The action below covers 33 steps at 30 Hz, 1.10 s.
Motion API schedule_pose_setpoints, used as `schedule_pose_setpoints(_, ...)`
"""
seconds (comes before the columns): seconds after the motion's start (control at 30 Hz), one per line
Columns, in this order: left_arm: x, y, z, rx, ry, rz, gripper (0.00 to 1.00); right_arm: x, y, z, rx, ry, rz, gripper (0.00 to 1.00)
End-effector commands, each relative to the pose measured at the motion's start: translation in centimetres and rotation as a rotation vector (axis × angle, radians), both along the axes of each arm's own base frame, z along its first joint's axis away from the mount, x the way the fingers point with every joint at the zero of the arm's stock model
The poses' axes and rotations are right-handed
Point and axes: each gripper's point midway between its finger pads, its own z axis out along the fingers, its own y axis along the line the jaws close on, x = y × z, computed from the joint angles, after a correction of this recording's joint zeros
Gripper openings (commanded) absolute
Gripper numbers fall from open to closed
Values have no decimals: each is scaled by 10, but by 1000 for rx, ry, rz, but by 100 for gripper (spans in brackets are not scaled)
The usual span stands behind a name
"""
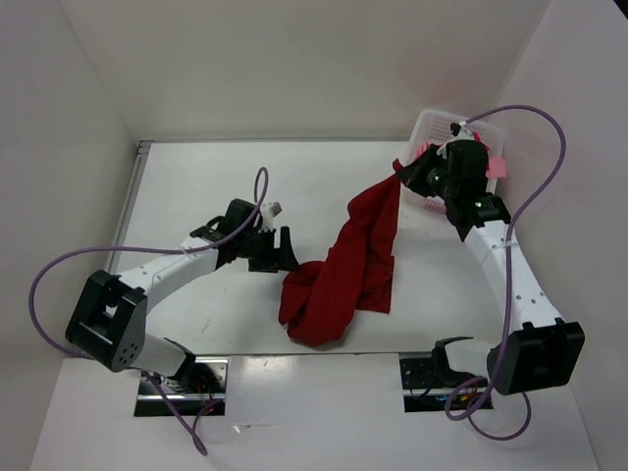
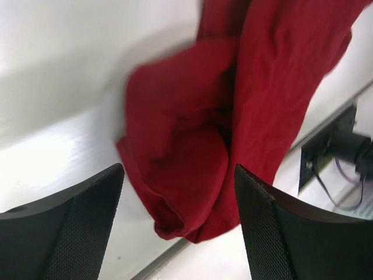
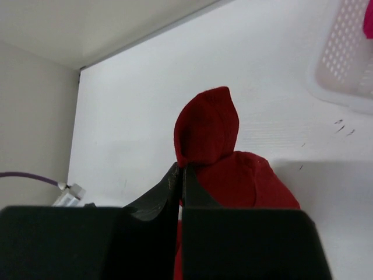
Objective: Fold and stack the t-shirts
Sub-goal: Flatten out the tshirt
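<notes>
**Dark red shirt hangs from the right pincer; the left pincer stands wide beside its lower heap**

The dark red t-shirt [image 1: 345, 263] stretches as one long drape across the right half of the table [image 1: 196, 186]. Its top end is raised at the far right, just in front of the white perforated basket [image 1: 428, 122]. Its bottom end lies bunched on the table near the near edge, between the two arm bases.

The right pincer [image 1: 405, 175] is pinched tight on the shirt's top end. In the right wrist view the two fingers [image 3: 170, 182] meet with almost no gap. A rounded tuft of red cloth pokes up just past their tips, and more of the shirt bulges to the right below them. The rest of the shirt falls away from this pincer towards the left and the near edge.

The left pincer [image 1: 289, 253] is spread wide and grips nothing. From above it sits low over the table, just to the left of the drape and a little above the bunched end. Whether it touches the cloth cannot be told. In the left wrist view the crumpled red folds lie ahead of the fingertips and fill the space between them, but none of the cloth is inside the jaws.

Some pink cloth [image 1: 497, 167] shows at the basket, partly hidden behind the right arm.
</notes>
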Motion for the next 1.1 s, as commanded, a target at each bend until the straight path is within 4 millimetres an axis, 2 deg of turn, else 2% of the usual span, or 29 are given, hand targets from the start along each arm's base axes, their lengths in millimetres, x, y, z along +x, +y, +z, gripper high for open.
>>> schedule_pose_setpoints(0.0,-20,-20,-9,-42,28,-114,83,-3,-15,16,-44,-79,-55,1)
schedule_pose_setpoints(0.03,-31,-28,-12,-40,49,-155,83,-3,-15,11,-46,-70,-55,1)
schedule_pose_setpoints(0.1,-45,-30,-18,-20,73,-190,78,-3,-15,11,-46,-70,-55,1)
schedule_pose_setpoints(0.27,-58,-21,-18,-4,80,-205,54,-5,-15,10,-38,-65,-58,1)
schedule_pose_setpoints(0.33,-67,-23,-21,-30,109,-231,38,-7,-14,5,-36,-54,-50,1)
schedule_pose_setpoints(0.43,-61,-20,-9,-28,59,-190,8,-9,-12,9,-23,-61,-44,1)
schedule_pose_setpoints(0.47,-54,-20,17,-43,-2,-168,4,-12,-11,8,-18,-62,-33,1)
schedule_pose_setpoints(0.5,-45,-18,31,-30,-58,-136,0,-14,-9,11,-15,-61,-23,1)
schedule_pose_setpoints(0.53,-41,-12,53,-37,-96,-112,0,-16,-7,11,-12,-52,-13,1)
schedule_pose_setpoints(0.57,-26,-13,92,-77,-173,-89,0,-19,-6,26,-15,-81,-1,1)
schedule_pose_setpoints(0.6,-20,-8,113,-105,-208,-81,0,-22,-7,36,-29,-102,5,1)
schedule_pose_setpoints(0.63,-21,-3,135,-143,-218,-81,0,-28,-2,37,-26,-82,28,1)
schedule_pose_setpoints(0.67,-6,13,157,-163,-262,-32,0,-34,0,51,-40,-111,43,1)
schedule_pose_setpoints(0.7,2,21,193,-203,-333,-13,0,-42,2,81,-40,-176,53,1)
schedule_pose_setpoints(0.73,0,27,212,-243,-346,-19,0,-49,0,92,-52,-187,57,1)
schedule_pose_setpoints(0.77,10,45,227,-251,-373,33,0,-57,1,122,-42,-249,66,1)
schedule_pose_setpoints(0.8,13,48,238,-240,-391,50,0,-63,0,137,-49,-282,68,1)
schedule_pose_setpoints(0.83,14,50,266,-246,-458,63,0,-68,1,150,-43,-304,81,1)
schedule_pose_setpoints(0.87,16,52,278,-264,-485,71,0,-78,2,172,-37,-342,88,1)
schedule_pose_setpoints(0.9,15,52,291,-272,-516,69,0,-87,12,183,-28,-361,123,1)
schedule_pose_setpoints(0.93,17,54,315,-275,-570,80,0,-94,14,201,-24,-398,127,1)
schedule_pose_setpoints(1.0,23,63,336,-252,-604,130,0,-110,25,219,3,-441,175,1)
schedule_pose_setpoints(1.03,21,67,353,-243,-651,146,0,-120,30,236,24,-480,194,1)
schedule_pose_setpoints(1.07,23,75,378,-237,-724,188,0,-129,28,248,29,-513,193,1)
